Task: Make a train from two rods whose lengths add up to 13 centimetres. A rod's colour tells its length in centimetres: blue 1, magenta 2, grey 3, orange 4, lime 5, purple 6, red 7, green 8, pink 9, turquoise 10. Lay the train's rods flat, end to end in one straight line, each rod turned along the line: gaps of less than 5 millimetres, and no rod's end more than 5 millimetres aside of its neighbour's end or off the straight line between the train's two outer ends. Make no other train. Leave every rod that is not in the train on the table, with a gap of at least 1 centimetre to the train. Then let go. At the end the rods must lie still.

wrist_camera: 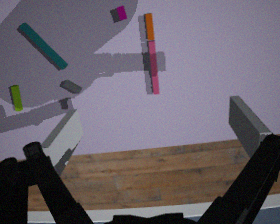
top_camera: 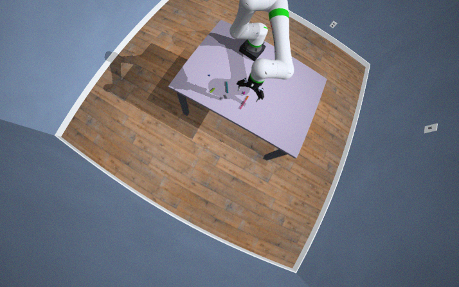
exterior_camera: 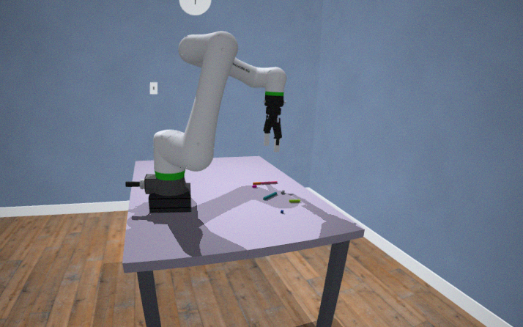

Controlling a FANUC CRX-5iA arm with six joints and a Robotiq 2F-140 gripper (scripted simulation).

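Note:
An orange rod [wrist_camera: 148, 26] and a pink rod [wrist_camera: 152, 66] lie flat on the table, end to end in one line; they also show in the side view, orange [exterior_camera: 257, 182] and pink [exterior_camera: 269, 182]. My gripper [wrist_camera: 152, 116] [exterior_camera: 271, 144] is open and empty, well above the table over these rods. A magenta rod [wrist_camera: 119, 12], a turquoise rod [wrist_camera: 42, 46], a grey rod [wrist_camera: 71, 86] and a lime rod [wrist_camera: 16, 96] lie apart to the left. A small blue rod [exterior_camera: 282, 211] lies alone nearer the table's front.
The arm's base [exterior_camera: 168, 194] stands at the table's back left. The table's edge [wrist_camera: 151, 152] runs just below the rods in the wrist view, with wooden floor beyond.

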